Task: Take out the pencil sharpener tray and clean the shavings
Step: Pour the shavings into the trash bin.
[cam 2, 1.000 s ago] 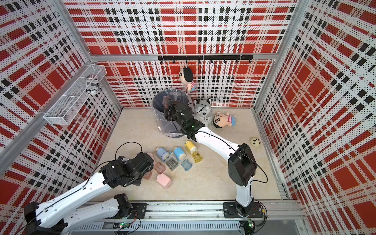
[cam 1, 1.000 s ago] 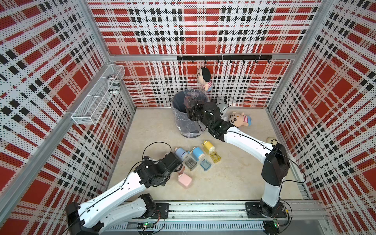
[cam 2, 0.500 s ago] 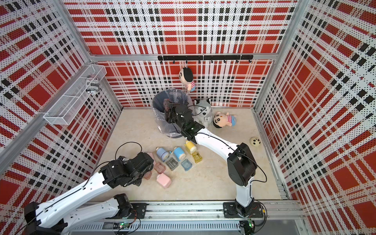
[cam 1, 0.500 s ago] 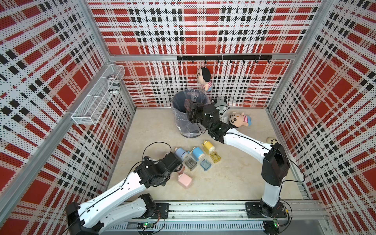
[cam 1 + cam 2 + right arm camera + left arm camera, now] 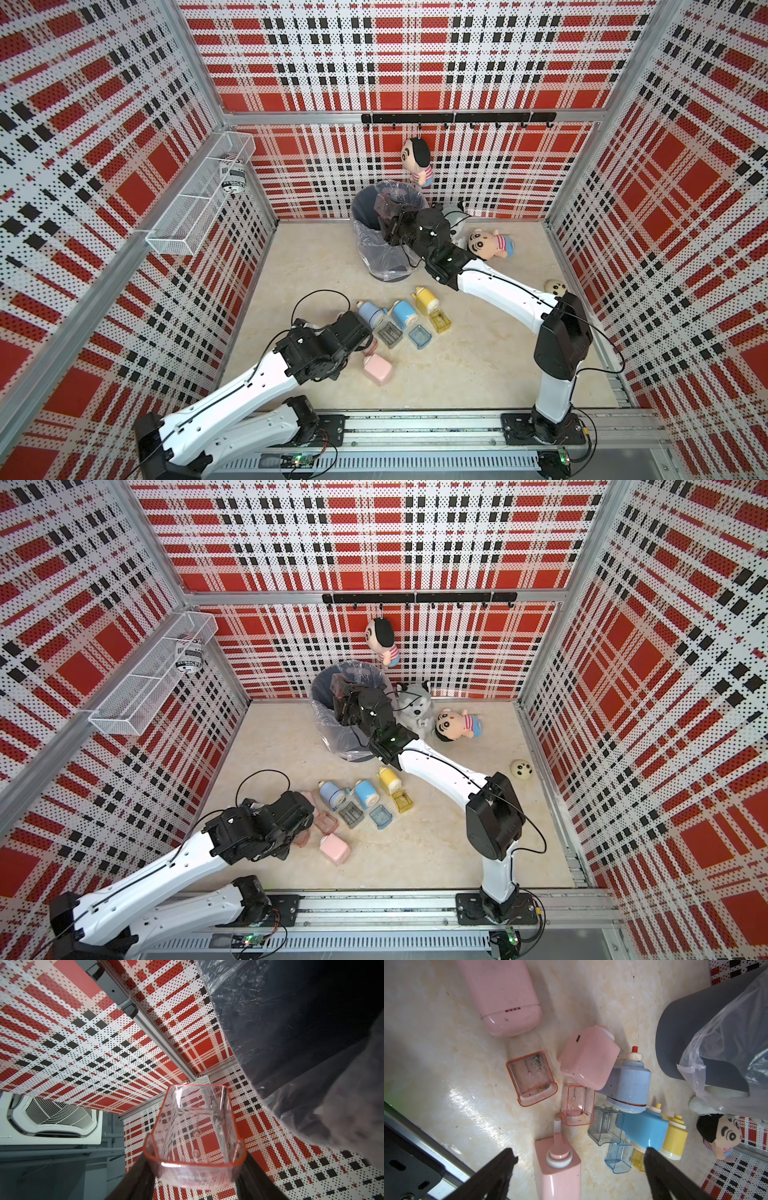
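Right arm (image 5: 494,291) is stretched out to the grey bin (image 5: 368,203) at the back of the bench (image 5: 478,374). The right jaws are pinching a clear pink tray (image 5: 195,1126) by its near end, tilted above the bin's mouth. You can see the plaid wall straight through that tray! The bin wears a clear plastic liner (image 5: 291,1022), and what lies inside is too dark to tell.

Down front, the left jaws are spread wide, hovering above a pink sharpener (image 5: 558,1167) and gripping nothing. Just past it, two trays sit open on the bench. There's a soiled pink tray (image 5: 531,1078) carrying specks of shavings along its edges, and a second pink tray (image 5: 577,1103) with a few crumbs at its lip. A grey tray (image 5: 389,333), blue tray (image 5: 419,336) and yellow tray (image 5: 439,320) lie just beside a row of sharpeners (image 5: 403,313). On the side wall, a wire basket (image 5: 195,216) holds a can (image 5: 232,178).
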